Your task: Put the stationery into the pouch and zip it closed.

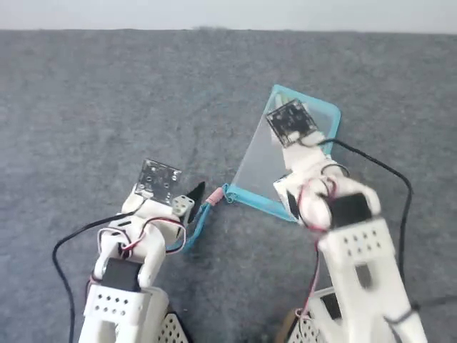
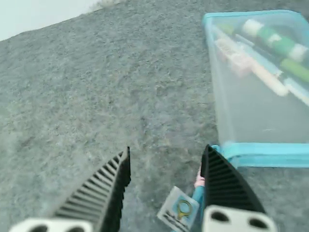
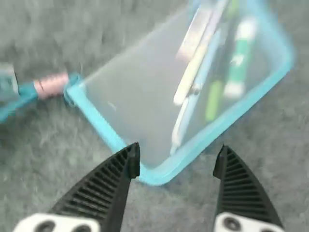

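The grey table [image 1: 86, 107] has the see-through blue pouch [image 1: 255, 168] lying flat on it. From above, the right arm covers part of the pouch. The right gripper [image 3: 178, 149] hangs over one corner, fingers apart. The left gripper [image 2: 167, 154], fingers apart too, is over the strap [image 2: 198, 194]. The wrist views show pens [image 2: 270, 48] inside the pouch. The left one also shows a little tag [image 2: 178, 210].

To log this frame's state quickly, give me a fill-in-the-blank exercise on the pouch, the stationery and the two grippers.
1. The stationery lies ___ the pouch.
2. The left gripper and the right gripper both have jaws standing ___.
3. The gripper above the pouch is the ___ one.
4. The pouch rests on a ___ cloth surface.
Missing words: inside; open; right; grey.
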